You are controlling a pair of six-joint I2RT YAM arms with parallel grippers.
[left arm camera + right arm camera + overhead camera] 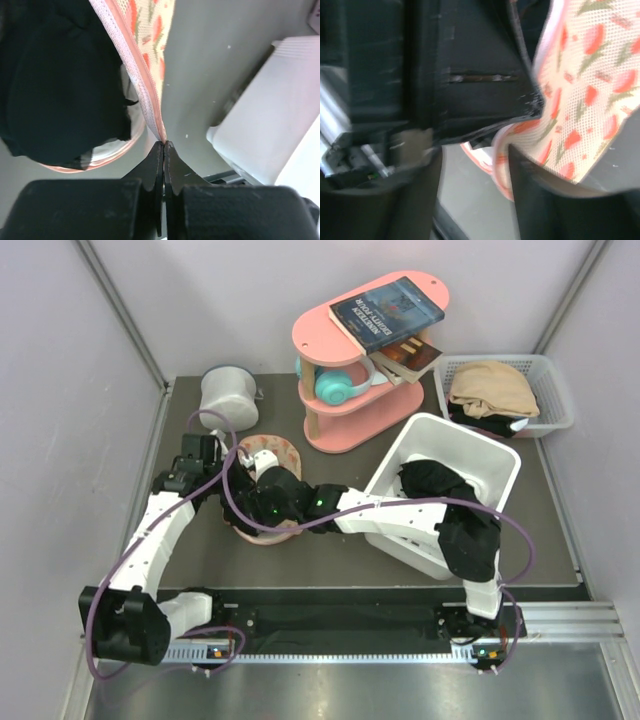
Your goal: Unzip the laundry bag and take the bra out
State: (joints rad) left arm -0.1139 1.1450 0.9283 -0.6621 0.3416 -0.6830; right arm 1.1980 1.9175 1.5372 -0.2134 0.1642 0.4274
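Observation:
The laundry bag (pixel 272 452) lies left of centre on the table, pink-beige with red and green motifs. My left gripper (pixel 230 462) is at its upper left edge. In the left wrist view that gripper (pixel 164 144) is shut on the bag's pink zip seam (pixel 150 100). Dark soft fabric (pixel 60 85) sits inside the bag's pink rim; it looks like the bra, but I cannot be sure. My right gripper (pixel 258 492) reaches over the bag's middle. In the blurred right wrist view it (pixel 472 150) stands open, with the printed bag's edge between its fingers.
A white bin (pixel 500 465) holding black clothes sits tilted under the right arm. Behind it stands a slotted white basket (pixel 555 380) with a tan garment. A pink shelf (pixel 365 350) carries books and teal headphones. A grey-white cylinder (pixel 228 390) stands at the back left.

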